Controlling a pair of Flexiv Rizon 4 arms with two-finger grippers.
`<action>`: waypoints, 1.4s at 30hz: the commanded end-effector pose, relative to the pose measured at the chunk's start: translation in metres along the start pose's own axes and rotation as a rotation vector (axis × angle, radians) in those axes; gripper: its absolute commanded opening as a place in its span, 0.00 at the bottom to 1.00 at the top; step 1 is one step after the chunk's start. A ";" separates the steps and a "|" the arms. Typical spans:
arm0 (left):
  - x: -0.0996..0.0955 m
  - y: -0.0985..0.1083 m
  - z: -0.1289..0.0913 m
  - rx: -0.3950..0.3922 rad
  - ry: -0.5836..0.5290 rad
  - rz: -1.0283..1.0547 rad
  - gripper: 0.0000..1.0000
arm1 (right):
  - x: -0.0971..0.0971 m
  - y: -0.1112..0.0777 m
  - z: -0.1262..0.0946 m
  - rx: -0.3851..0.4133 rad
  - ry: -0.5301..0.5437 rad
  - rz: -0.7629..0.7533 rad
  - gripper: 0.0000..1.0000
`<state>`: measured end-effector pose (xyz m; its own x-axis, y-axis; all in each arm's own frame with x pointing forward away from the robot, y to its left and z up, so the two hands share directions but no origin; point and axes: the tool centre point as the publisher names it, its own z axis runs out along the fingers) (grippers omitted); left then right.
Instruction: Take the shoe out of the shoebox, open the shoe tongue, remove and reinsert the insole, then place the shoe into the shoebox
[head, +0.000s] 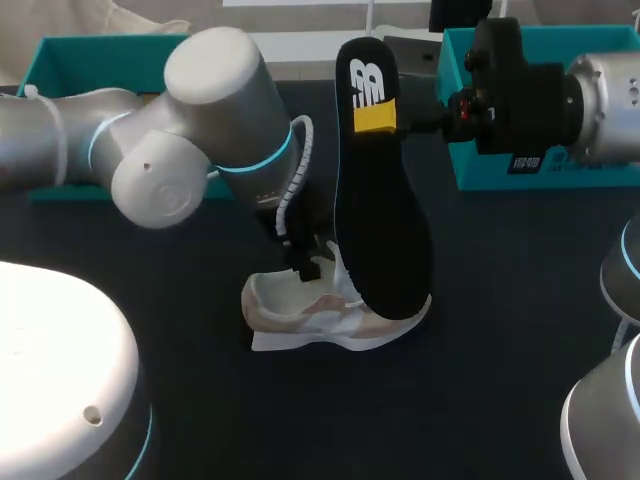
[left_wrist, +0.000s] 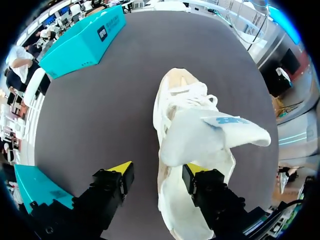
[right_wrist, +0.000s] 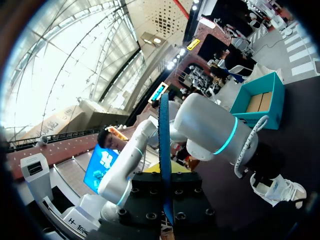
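Centrally, a pale shoe (head: 300, 310) stands on its sole on the dark table (head: 250, 420), toe to the right. The left gripper (left_wrist: 157, 172) hangs over its heel end with its fingers spread wide. One yellow tip is outside the shoe above the table and the other is over the opening, and they grip nothing. The white tongue (left_wrist: 200, 135) is lifted out of the opening.

The right gripper (head: 378, 117) is clamped on the far end of the black insole (head: 380, 230), holding it nearly upright. The insole's lower end covers the shoe's right half, and whether the two touch is unclear.

A left teal box (head: 90, 55) sits at the far left. The right wrist view shows its brown inside. A right teal box (head: 480, 170) sits at the far right, its inside hidden behind the right gripper.
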<state>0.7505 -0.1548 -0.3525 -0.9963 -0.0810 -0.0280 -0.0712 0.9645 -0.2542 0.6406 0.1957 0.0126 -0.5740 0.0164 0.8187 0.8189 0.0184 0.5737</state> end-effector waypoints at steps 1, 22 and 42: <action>-0.003 -0.006 0.025 -0.006 0.003 -0.007 0.58 | 0.000 0.001 0.003 0.001 -0.003 0.002 0.00; -0.005 -0.008 0.035 -0.113 0.237 0.127 0.00 | 0.000 0.001 0.003 0.001 -0.003 0.002 0.00; -0.051 -0.015 -0.016 -0.120 0.832 0.899 0.00 | 0.000 0.001 0.003 0.001 -0.003 0.002 0.00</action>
<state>0.7933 -0.1589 -0.3312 -0.8044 0.5236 0.2806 0.4907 0.8519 -0.1830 0.6406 0.1957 0.0126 -0.5740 0.0164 0.8187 0.8189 0.0183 0.5737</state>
